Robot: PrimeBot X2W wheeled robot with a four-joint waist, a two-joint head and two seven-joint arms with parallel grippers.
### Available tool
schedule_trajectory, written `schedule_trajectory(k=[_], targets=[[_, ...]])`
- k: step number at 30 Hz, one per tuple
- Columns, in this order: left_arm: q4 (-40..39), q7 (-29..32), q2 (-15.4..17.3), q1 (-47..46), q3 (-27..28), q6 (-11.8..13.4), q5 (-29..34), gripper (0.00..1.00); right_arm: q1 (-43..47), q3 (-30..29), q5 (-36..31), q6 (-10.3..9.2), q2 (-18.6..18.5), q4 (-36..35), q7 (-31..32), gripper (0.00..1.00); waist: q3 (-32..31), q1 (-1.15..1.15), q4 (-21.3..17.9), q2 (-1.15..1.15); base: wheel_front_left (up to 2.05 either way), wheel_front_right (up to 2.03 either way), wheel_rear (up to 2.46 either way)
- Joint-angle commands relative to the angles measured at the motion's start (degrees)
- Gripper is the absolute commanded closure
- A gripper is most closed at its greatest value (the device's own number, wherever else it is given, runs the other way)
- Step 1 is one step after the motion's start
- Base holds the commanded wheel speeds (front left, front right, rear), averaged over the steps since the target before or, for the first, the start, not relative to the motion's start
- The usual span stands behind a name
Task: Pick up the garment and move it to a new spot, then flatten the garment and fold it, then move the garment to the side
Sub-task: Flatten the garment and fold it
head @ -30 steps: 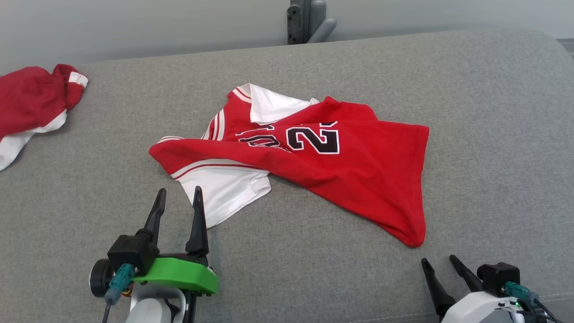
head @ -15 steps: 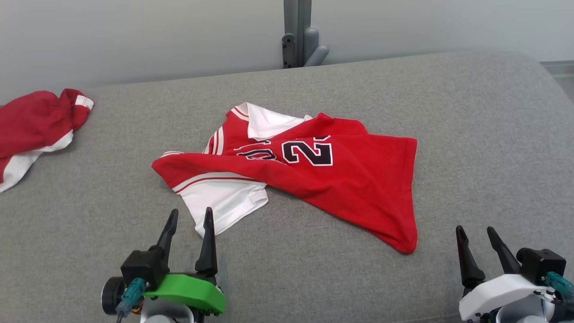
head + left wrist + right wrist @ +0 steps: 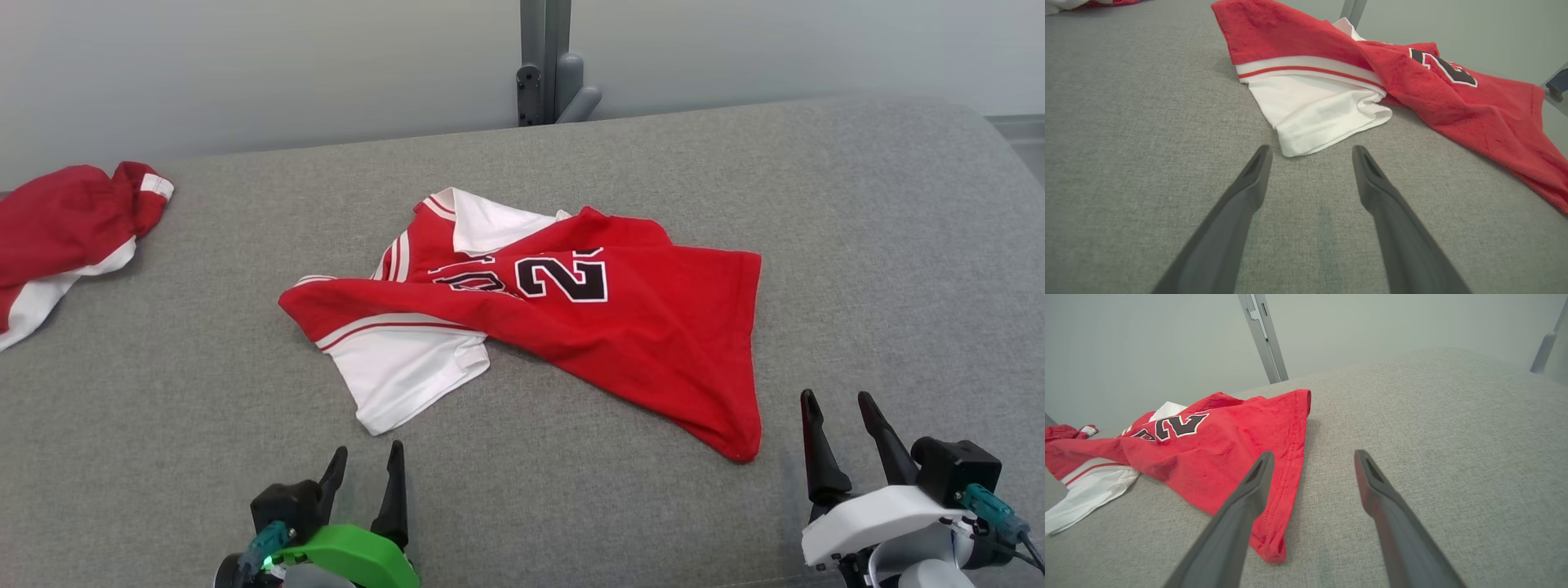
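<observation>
Both tools are seen with jaws standing wide and nothing between them: the left tool point(image 3: 369, 447) at the lower left of the head view and the right tool point(image 3: 836, 395) at the lower right, each apart from the cloth. From how things lie, the task is judged to be at an early stage. The jersey point(image 3: 620, 327) is spread loosely in the middle of the frame on the grey fabric-covered desk point(image 3: 898, 245), neither flattened nor folded, and it is held by neither tool. Whether the move to a new spot has already been made cannot be told; flattening, folding and the final shift to the side are judged to be left. The jersey is red with white sleeves trimmed in red and white stripes, and black numerals outlined in white are shown across it, partly hidden by a fold. A band of red cloth is laid diagonally over the body from left of centre toward the lower right, where the hem corner point(image 3: 739, 445) lies near the right tool. One white sleeve point(image 3: 408, 371) is pushed out toward the lower left, and in the left wrist view its end is seen close ahead of the left tool's tips without touching them. A second red and white garment point(image 3: 57, 212) is bunched at the upper left edge, well apart.
</observation>
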Motion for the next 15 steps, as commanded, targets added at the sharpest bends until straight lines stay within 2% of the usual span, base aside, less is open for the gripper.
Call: schedule_trajectory(k=[1,9,15], targets=[[0.88,0.06,0.14,-1.44,0.01,-0.25,-0.39,0.00,-0.69,0.03,-0.38,-0.07,0.02,-0.29,-0.42,0.00,0.75,0.00,-0.52,0.68,0.00,0.00,0.00],[10.62,0.05,0.14,-7.94,0.80,0.38,-6.34,0.00,-2.94,0.65,-1.01,-0.07,0.59,-0.91,-0.72,0.00,3.98,0.00,-2.53,0.68,0.00,0.00,0.00],[13.75,0.06,0.15,-10.69,1.69,-0.72,-9.69,0.00,-3.77,0.21,-1.14,-0.07,0.70,-1.04,-0.87,0.00,5.57,0.00,-3.32,0.68,0.00,0.00,0.00]])
